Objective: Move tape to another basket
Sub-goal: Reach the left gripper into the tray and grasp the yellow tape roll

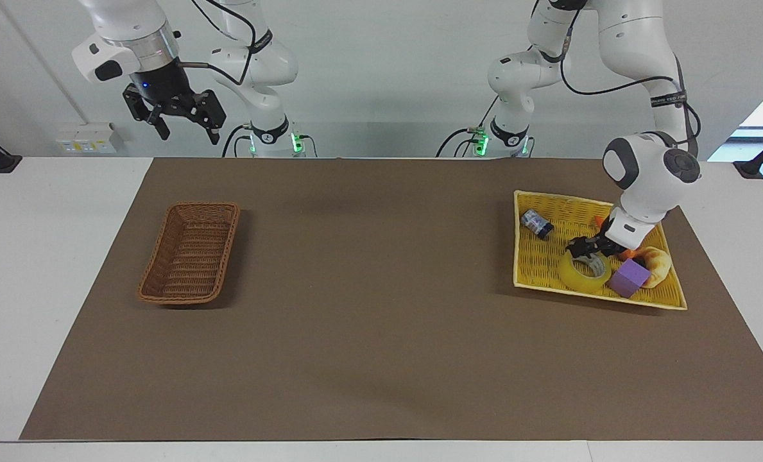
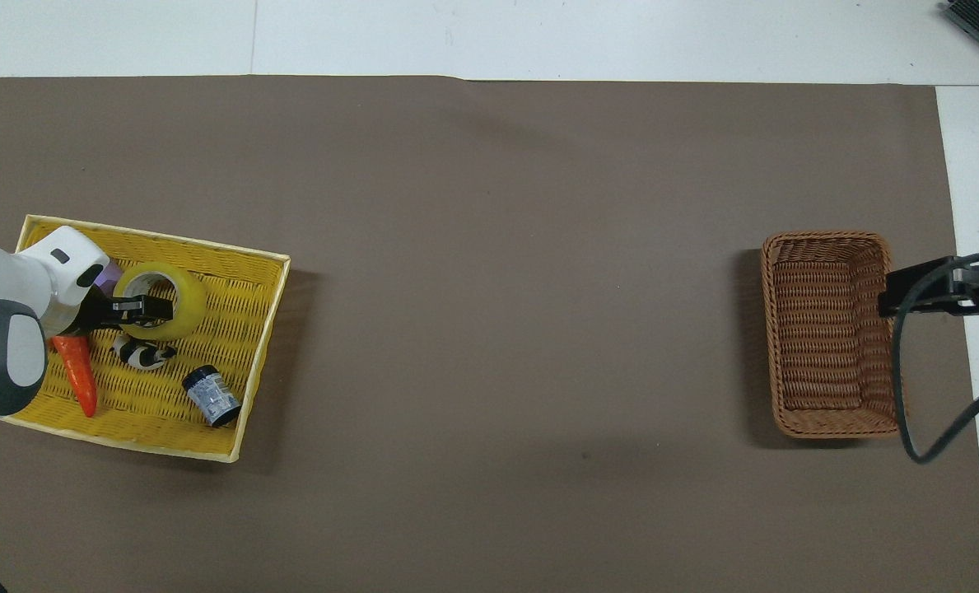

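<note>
One brown mat (image 1: 381,333) on white table (image 1: 47,289), white wall, left gripper (image 1: 585,247) over tape (image 1: 583,273), grip unclear, right gripper (image 1: 179,119) wide

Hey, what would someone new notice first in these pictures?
Probably the bright yellow tray at the left arm's end of the table, where the left gripper reaches down to the tape beside a purple cube. The brown basket sits alone at the right arm's end.

No readable text; small can (image 1: 537,224) label and arm band (image 1: 663,99) lettering too small to read
</note>
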